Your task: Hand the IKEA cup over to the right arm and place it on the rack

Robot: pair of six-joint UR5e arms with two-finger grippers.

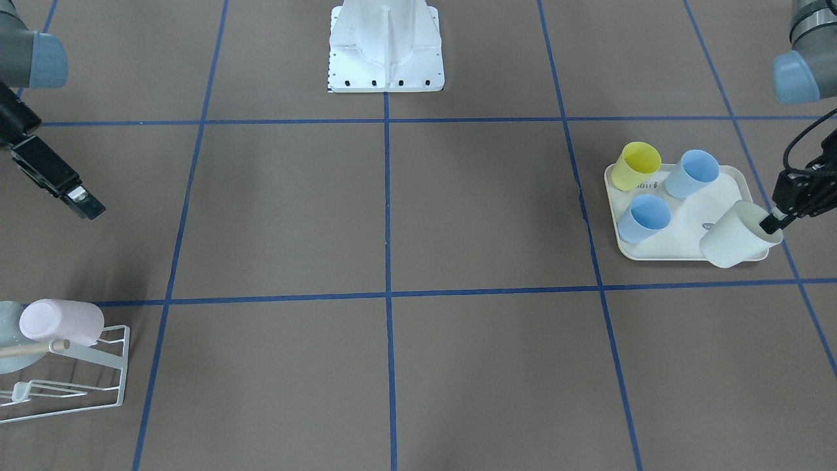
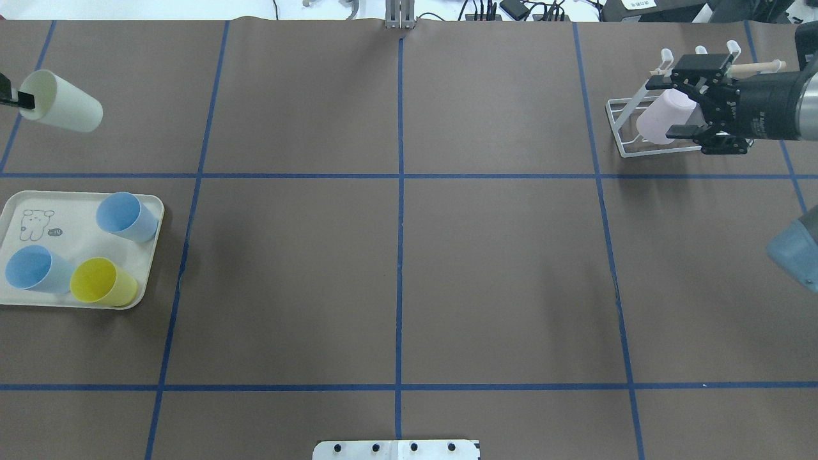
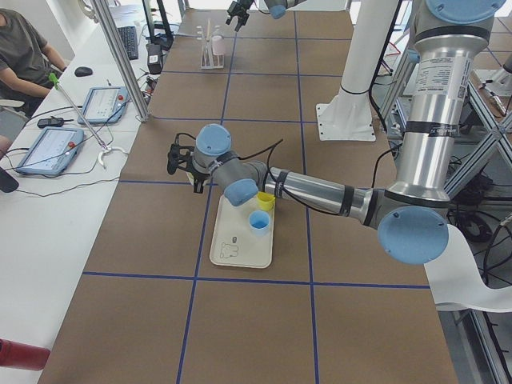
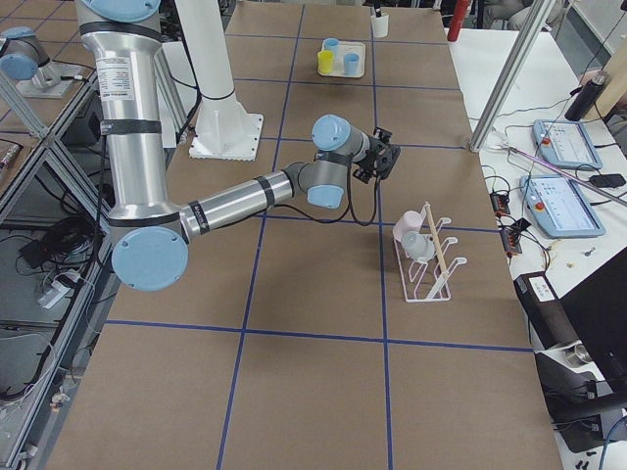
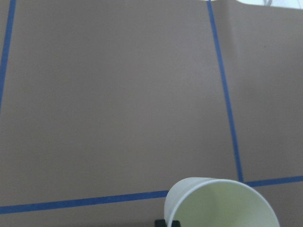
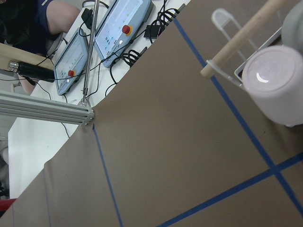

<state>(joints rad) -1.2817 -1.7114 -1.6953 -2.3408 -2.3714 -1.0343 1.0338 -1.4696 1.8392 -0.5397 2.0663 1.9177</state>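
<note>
My left gripper (image 1: 775, 221) is shut on the rim of a pale green cup (image 1: 737, 235) and holds it tilted in the air beside the cream tray (image 1: 693, 226). The overhead view shows this cup (image 2: 62, 110) at the far left, and the left wrist view shows its mouth (image 5: 221, 203). My right gripper (image 2: 671, 107) is open and empty, raised near the white wire rack (image 2: 621, 131) and not touching it. A pink cup (image 2: 661, 118) sits upside down on the rack (image 1: 104, 366).
The tray (image 2: 70, 207) holds two blue cups (image 2: 126, 216) (image 2: 35, 269) and a yellow cup (image 2: 102, 282). The white robot base (image 1: 386, 46) stands at the table's middle edge. Blue tape lines cross the brown table. Operators' tablets lie beyond the far edge (image 6: 118, 33).
</note>
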